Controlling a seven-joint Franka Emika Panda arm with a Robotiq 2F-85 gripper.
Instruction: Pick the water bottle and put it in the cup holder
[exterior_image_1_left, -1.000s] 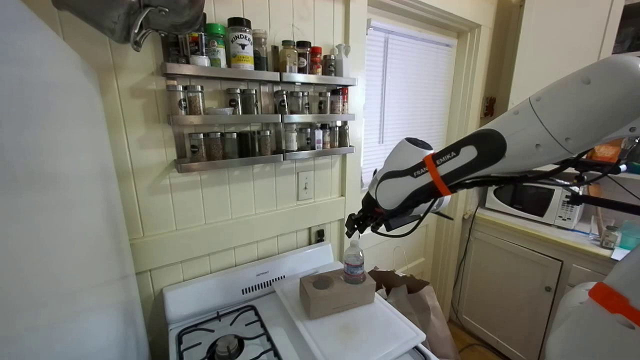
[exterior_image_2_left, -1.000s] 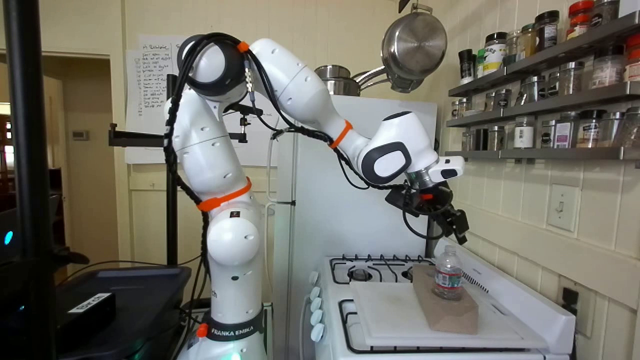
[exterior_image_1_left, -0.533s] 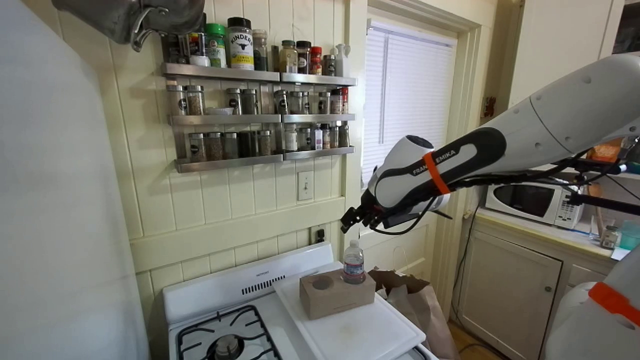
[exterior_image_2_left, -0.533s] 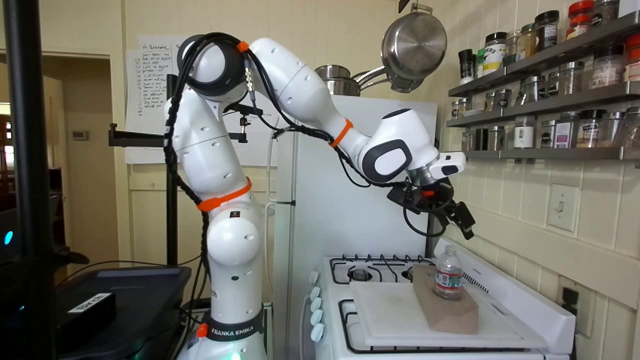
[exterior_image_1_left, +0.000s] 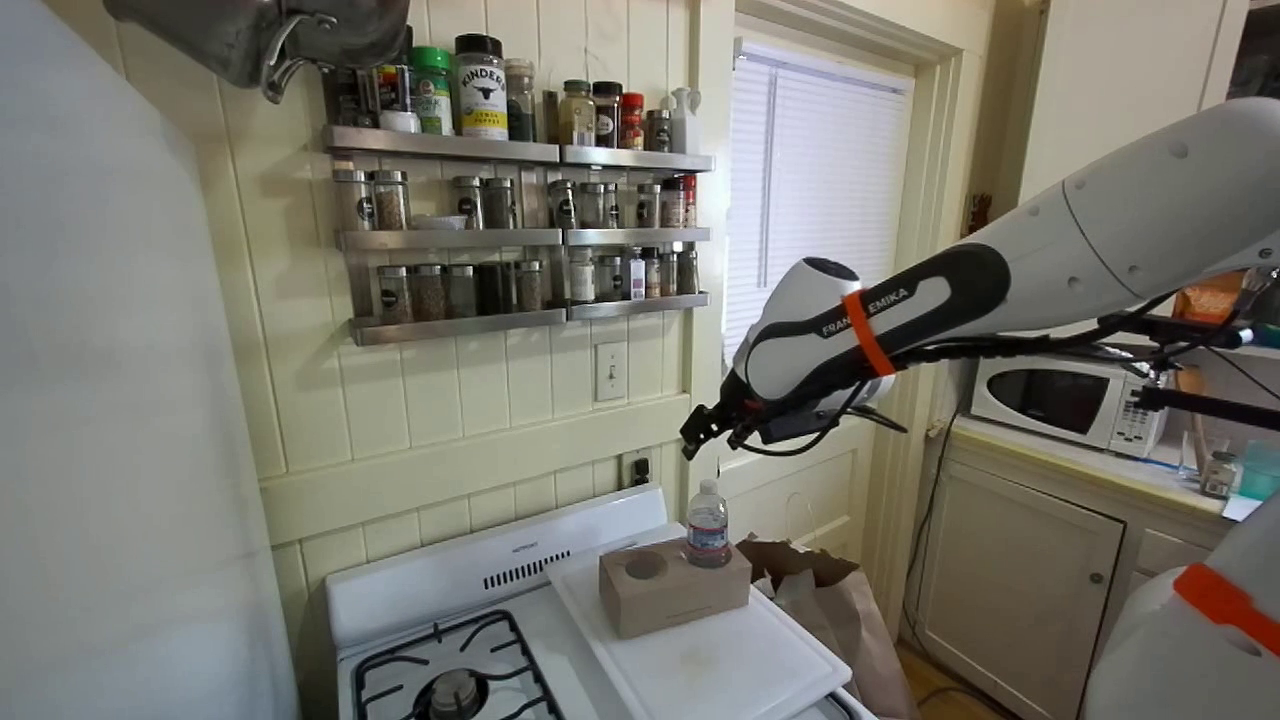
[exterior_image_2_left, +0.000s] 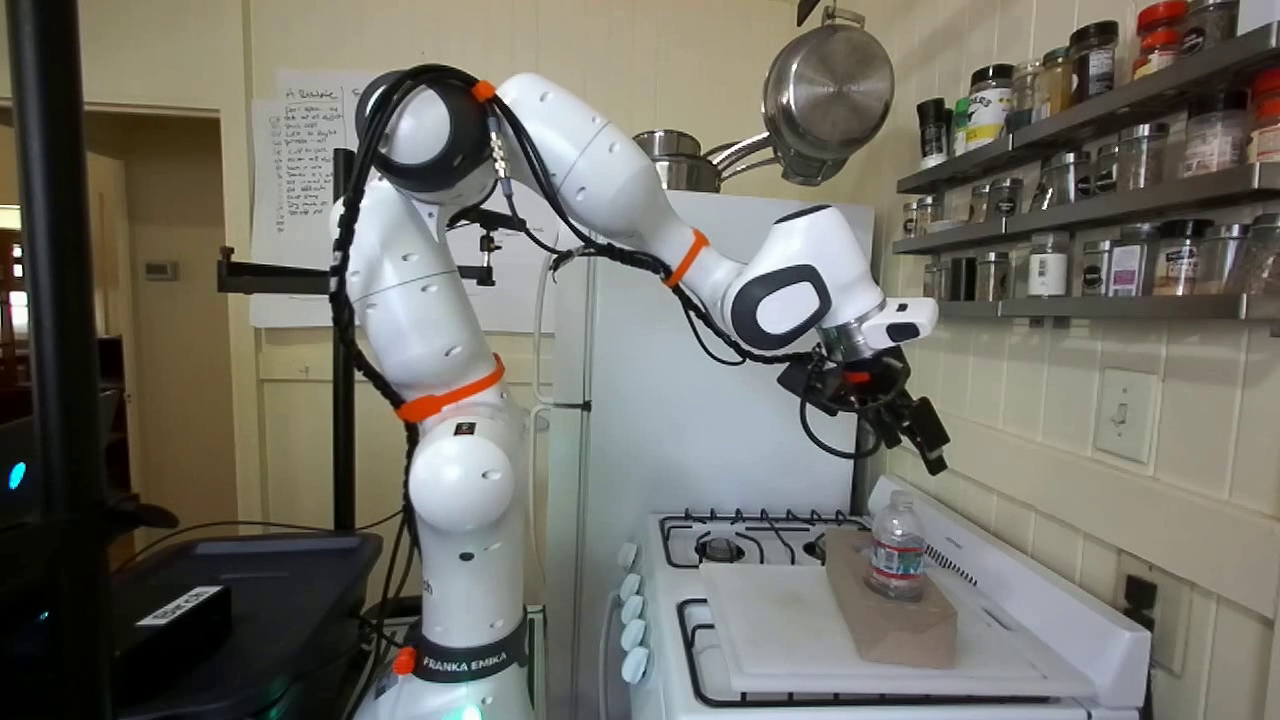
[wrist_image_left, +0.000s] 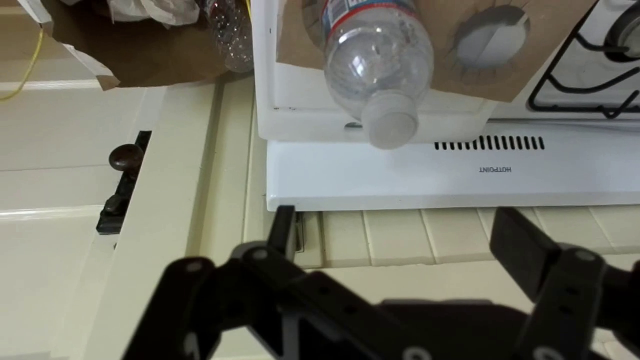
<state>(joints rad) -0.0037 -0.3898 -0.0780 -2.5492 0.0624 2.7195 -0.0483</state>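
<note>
The water bottle (exterior_image_1_left: 708, 530), clear plastic with a pale cap and a red-and-blue label, stands upright in one round recess of the cup holder (exterior_image_1_left: 672, 602). That holder is a tan cardboard-like box on a white board; its other recess shows a bare hole in the wrist view. Above the bottle cap and apart from it, my gripper (exterior_image_2_left: 932, 452) hangs tilted in both exterior views. In the wrist view the gripper (wrist_image_left: 394, 224) is open wide with nothing between its fingers, and the bottle (wrist_image_left: 378, 65) lies beyond the fingertips. The bottle's lowest part is hidden inside the recess.
The white board (exterior_image_1_left: 720, 660) rests across the stove beside a burner grate (exterior_image_1_left: 455, 665). Behind it rises the stove's back panel (wrist_image_left: 400, 175) against the wall. A paper bag (exterior_image_1_left: 830, 610) stands at the stove's side. Spice shelves (exterior_image_1_left: 450, 322) hang on the wall.
My gripper has spread its fingers wider and risen slightly, away from the bottle cap. The bottle and the cup holder have stayed where they were.
</note>
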